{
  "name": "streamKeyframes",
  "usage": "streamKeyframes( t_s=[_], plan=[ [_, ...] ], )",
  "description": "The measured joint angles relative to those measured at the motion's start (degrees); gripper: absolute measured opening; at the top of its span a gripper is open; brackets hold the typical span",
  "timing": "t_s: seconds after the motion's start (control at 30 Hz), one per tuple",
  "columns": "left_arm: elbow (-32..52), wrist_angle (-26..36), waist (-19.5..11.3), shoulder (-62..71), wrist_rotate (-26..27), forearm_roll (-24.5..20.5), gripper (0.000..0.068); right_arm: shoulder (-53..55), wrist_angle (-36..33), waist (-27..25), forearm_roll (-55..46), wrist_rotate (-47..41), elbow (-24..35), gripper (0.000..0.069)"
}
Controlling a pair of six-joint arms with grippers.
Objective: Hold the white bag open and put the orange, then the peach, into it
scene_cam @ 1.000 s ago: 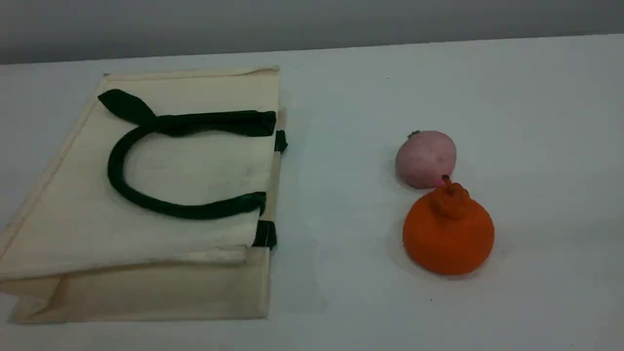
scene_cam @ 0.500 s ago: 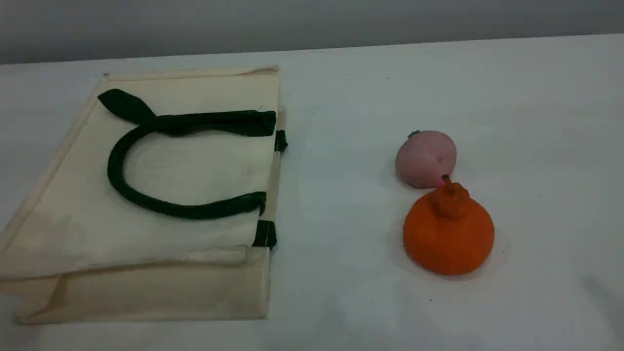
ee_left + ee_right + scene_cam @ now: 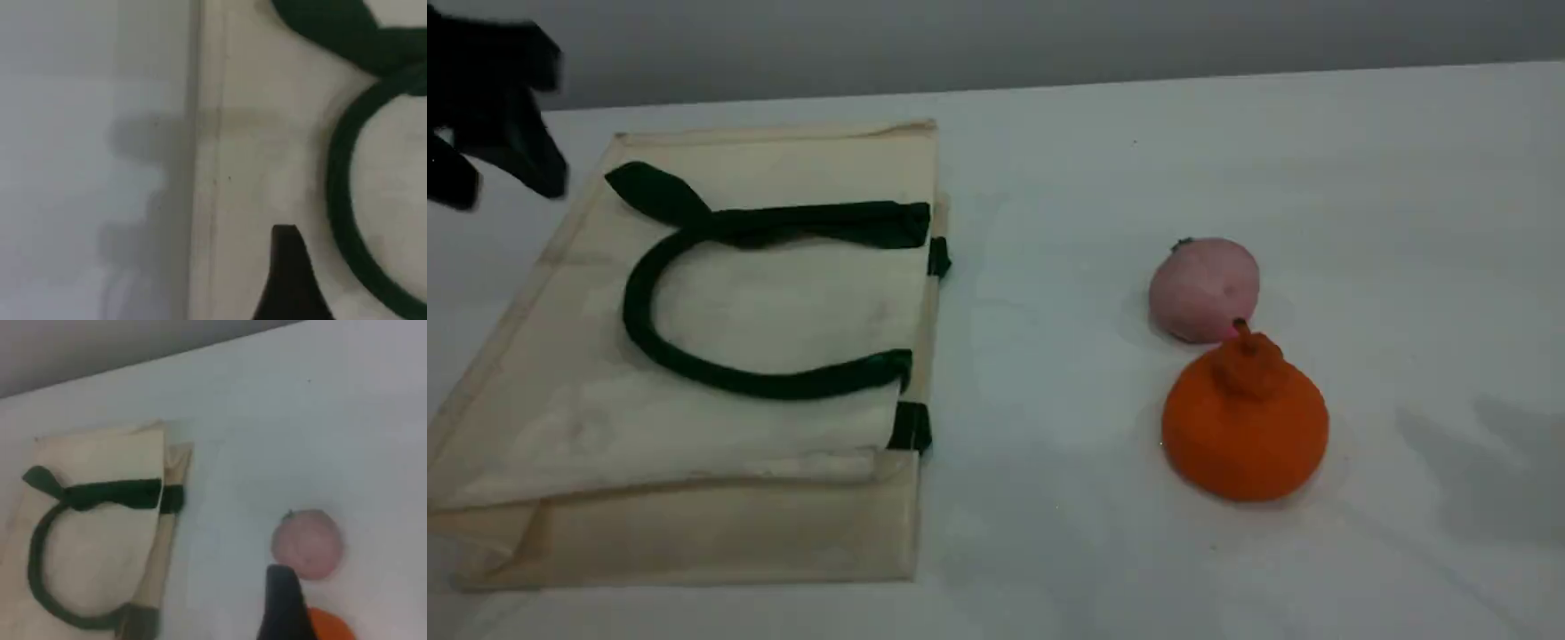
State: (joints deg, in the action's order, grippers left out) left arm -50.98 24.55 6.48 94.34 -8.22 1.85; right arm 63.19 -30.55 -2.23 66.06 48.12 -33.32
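Fruit first: the orange [image 3: 1245,427] and the peach [image 3: 1204,289] sit touching on the table [image 3: 1049,222], well apart from the bag [image 3: 720,373], which lies flat on its side with its mouth toward them. I judge that layout lets one arm lift the rim while the other carries fruit straight across. Nothing is held yet.

My left gripper [image 3: 489,133] hangs at the far-left corner of the bag, blurred in the scene view, its two dark fingers apart and empty. I read it as heading for the green handle [image 3: 694,356] or the rim.

The right gripper [image 3: 283,607] is missing from the scene view; only a shadow falls on the table right of the orange. Its own camera shows one fingertip above the two fruits, touching neither, so I cannot tell how its fingers stand.

The left wrist view adds the bag's seamed edge close by a left fingertip [image 3: 287,280], with the handle loop just beside.
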Motion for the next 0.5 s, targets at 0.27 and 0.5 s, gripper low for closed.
streamKeyframes(
  t_s=[0.27, 0.5],
  plan=[
    [-5.3, -0.13, 0.0, 12.09, 0.45, 1.92, 0.0426, 2.69, -0.29, 0.0, 1.55, 1.97, -0.89, 0.0425],
    [-6.46, -1.31, 0.0, 16.53, 3.96, 6.31, 0.0426, 2.84, 0.32, 0.0, 1.55, 1.92, -0.89, 0.0425]
  ],
)
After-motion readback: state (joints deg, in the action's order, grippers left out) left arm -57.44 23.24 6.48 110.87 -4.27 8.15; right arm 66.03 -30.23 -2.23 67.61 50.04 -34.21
